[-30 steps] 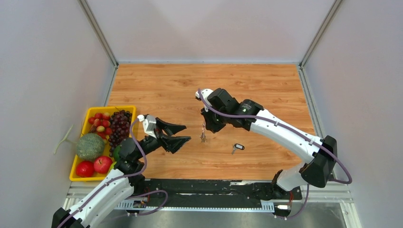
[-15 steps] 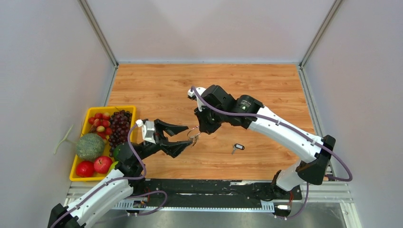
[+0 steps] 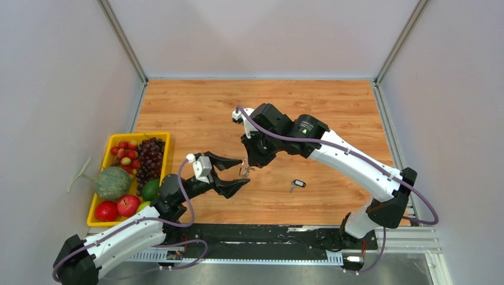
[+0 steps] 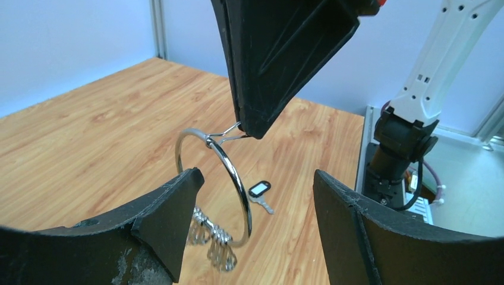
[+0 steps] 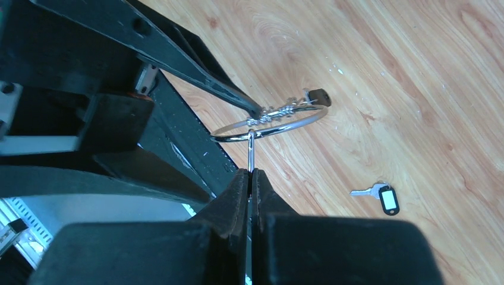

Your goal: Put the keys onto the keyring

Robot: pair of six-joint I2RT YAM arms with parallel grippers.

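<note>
My right gripper is shut on a thin wire stem of the keyring and holds it in the air above the table. The silver ring hangs upright with a cluster of small silver wire clips at its bottom. My left gripper stands open, its fingers on either side of the ring's lower part, which is nearer the left finger. One key with a black head lies flat on the wood to the right. In the right wrist view a small black piece shows at the ring's far end.
A yellow tray with grapes, apples, a melon and other fruit sits at the left edge of the table. A black rail runs along the near edge. Grey walls close in the back and both sides.
The right gripper carried the keyring up and to the left. The left gripper moved to the right, so the ring now hangs between its open fingers.
</note>
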